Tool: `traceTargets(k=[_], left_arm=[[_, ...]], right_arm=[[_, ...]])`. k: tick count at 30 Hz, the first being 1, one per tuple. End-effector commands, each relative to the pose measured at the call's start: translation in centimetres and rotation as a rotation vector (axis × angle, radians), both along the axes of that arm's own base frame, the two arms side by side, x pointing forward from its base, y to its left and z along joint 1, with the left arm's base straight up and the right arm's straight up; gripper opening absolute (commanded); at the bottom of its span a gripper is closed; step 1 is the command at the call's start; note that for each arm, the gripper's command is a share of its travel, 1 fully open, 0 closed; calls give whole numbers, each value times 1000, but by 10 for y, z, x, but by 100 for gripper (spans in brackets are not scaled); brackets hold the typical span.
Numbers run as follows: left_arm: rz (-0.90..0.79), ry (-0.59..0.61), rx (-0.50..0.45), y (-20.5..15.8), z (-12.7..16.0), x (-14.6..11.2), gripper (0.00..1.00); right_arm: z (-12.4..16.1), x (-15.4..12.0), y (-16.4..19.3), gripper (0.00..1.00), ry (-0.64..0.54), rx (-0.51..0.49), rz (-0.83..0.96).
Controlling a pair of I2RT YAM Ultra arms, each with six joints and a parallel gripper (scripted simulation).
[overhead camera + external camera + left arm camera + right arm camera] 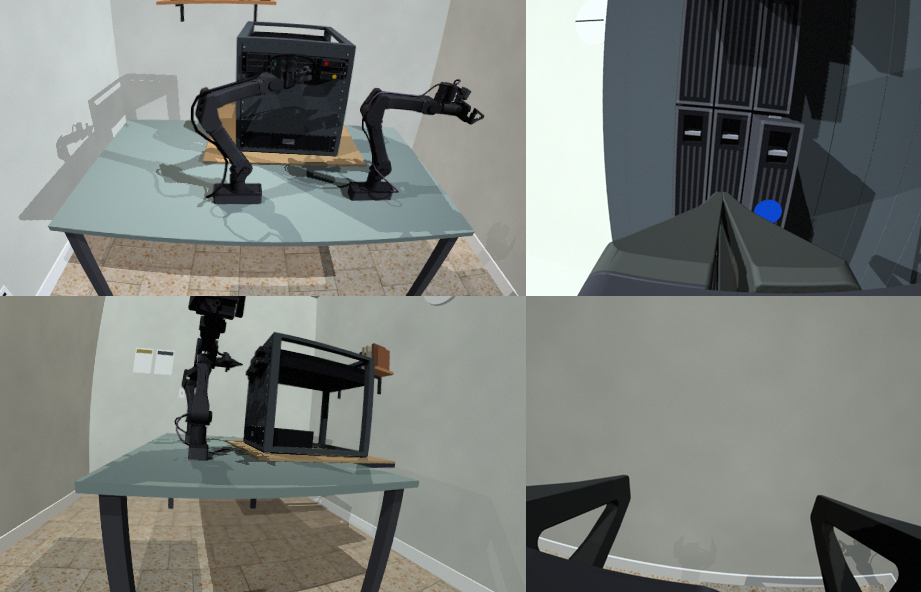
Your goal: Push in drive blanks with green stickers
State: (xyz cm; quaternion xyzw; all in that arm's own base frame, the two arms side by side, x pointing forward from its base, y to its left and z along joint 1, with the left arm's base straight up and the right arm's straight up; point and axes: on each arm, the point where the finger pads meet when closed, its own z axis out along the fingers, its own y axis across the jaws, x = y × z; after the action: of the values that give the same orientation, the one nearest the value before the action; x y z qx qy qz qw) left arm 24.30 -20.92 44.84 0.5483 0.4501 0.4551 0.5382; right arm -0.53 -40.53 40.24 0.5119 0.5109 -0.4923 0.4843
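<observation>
The dark rack (346, 100) (273, 396) stands upright on a wooden board. My left gripper (720, 203) (241, 364) is shut and empty, in front of the upper drive rows with a small gap. A blank with a blue sticker (768, 211) sticks out of its row. Beside it, the middle blank (727, 165) and the outer blank (690, 171) sit farther in; their lower ends are hidden by my fingers. A green sticker (275, 64) shows beside the left arm; red (326, 63) and yellow (334, 77) stickers show farther right. My right gripper (722, 498) (477, 119) is open, away from the rack.
The wooden board (225, 156) (310, 458) lies under the rack on the green table (150, 215). The left arm covers part of the drive rows in the top view. A wall shelf (220, 2) hangs behind the rack. The right wrist view shows wall and floor.
</observation>
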Motion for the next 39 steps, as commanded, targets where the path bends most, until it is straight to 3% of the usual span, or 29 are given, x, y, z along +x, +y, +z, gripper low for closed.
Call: traceTargets(k=[1,10,26,27,39], left_arm=[[76,-3,-24,23,4,-20,0],[76,-6,-43,27,11,-35,0],[81,-7,-50,28,12,-34,0],[81,-7,-50,28,12,-34,100],[81,-7,-50,28,12,-34,100]], right_arm=[[14,3,7,100,-7,-46,2],[14,3,7,100,-7,-46,2],[14,3,7,100,-7,-46,2],[14,3,7,100,-7,-46,2],[14,3,7,100,-7,-46,2]])
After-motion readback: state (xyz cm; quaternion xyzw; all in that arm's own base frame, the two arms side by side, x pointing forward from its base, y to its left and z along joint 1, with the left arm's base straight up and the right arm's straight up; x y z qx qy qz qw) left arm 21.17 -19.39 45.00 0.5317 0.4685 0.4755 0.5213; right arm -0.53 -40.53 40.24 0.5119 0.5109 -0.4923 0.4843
